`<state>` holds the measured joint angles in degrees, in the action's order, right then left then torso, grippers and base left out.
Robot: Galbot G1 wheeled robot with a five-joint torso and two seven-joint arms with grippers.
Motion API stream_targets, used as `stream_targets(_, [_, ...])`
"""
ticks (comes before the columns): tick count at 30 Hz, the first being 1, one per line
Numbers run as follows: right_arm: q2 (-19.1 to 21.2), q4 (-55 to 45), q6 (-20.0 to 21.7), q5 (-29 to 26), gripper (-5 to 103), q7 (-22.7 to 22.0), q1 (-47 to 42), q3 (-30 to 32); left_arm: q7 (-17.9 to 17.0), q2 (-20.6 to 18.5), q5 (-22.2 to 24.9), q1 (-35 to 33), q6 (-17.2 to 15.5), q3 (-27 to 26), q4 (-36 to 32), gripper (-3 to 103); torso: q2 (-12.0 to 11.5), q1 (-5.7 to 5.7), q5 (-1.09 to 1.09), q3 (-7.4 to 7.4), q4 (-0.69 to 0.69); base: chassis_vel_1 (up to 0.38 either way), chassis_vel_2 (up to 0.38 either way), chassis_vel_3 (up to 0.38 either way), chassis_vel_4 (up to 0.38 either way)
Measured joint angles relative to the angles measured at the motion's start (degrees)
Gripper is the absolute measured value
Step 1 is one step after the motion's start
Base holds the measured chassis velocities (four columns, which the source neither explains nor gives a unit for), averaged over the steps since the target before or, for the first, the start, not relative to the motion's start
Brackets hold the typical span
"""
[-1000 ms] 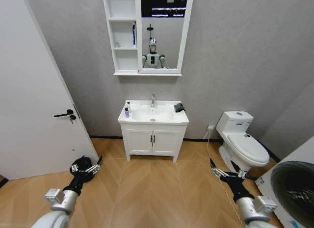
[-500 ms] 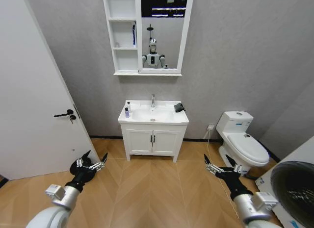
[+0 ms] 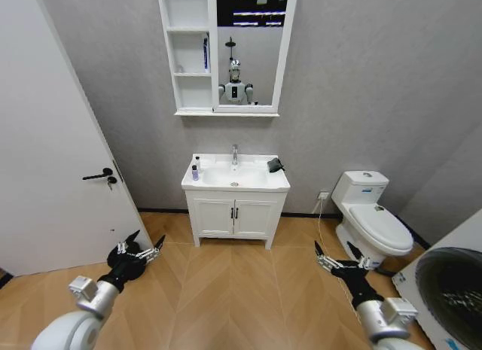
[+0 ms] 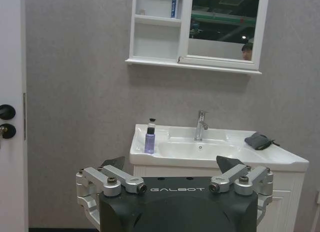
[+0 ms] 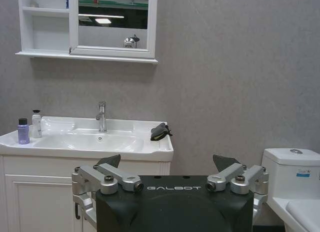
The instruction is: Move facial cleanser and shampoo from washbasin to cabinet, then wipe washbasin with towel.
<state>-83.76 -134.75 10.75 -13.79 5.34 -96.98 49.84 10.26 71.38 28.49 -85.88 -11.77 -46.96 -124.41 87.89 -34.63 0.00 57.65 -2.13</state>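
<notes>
Bathroom, washbasin (image 3: 235, 177) well ahead; left gripper (image 3: 138, 252) and right gripper (image 3: 338, 264) low, jaws wide, empty. Best squared to purple bottle (image 3: 195, 173) before reaching.

washbasin (image 3: 235, 186) | purple bottle (image 3: 195, 173), white bottle (image 3: 197, 162) at left rim | black towel (image 3: 275, 165) right rim

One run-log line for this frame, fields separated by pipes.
left gripper open, low | right gripper open, low | bottles on washbasin | towel on washbasin
</notes>
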Motion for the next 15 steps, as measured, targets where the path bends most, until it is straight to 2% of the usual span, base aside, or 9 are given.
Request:
stream_targets(4, [0.13,0.19,-0.43,-0.10,100,0.01,0.27,0.20,-1.42,0.36,-0.81,0.24,0.35,0.72,-0.42,100,0.00,0.00,0.00,0.00,0.00,0.000,0.000,0.000,0.000])
stream_targets(15, [0.52,0.62,-2.04,-0.21,100,1.54,0.60,0.34,-1.70,0.46,-1.52,0.03,0.61,0.47,-0.52,100,0.00,0.00,0.00,0.00,0.00,0.000,0.000,0.000,0.000])
